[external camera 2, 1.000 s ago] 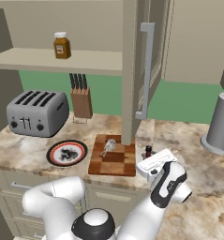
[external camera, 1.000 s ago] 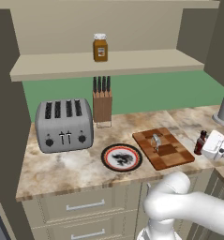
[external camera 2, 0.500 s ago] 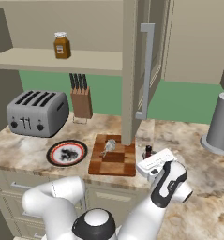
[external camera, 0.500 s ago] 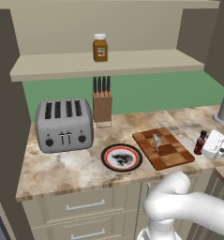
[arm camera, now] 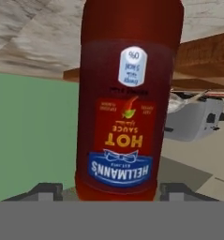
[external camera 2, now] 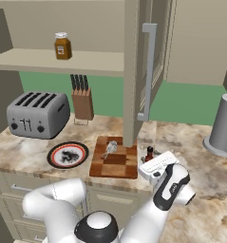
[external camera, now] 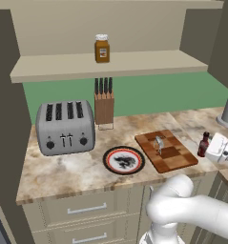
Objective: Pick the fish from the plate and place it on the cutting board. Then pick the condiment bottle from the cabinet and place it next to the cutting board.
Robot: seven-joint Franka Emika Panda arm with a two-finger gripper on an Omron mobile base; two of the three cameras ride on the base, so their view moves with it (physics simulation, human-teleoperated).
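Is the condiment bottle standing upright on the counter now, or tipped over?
Upright. The condiment bottle stands cap-up on the counter, just right of the cutting board.

Condiment bottle [arm camera: 127, 101] base cut off by hand view edge; tool [arm camera: 106, 191] fingertips barely visible.

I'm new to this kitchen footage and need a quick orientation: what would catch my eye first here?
The dark red condiment bottle looms close in the hand view, between the finger tips. From the base, it stands on the counter right of the checkered cutting board, where the small silvery fish lies. An amber jar sits alone on the cabinet shelf.
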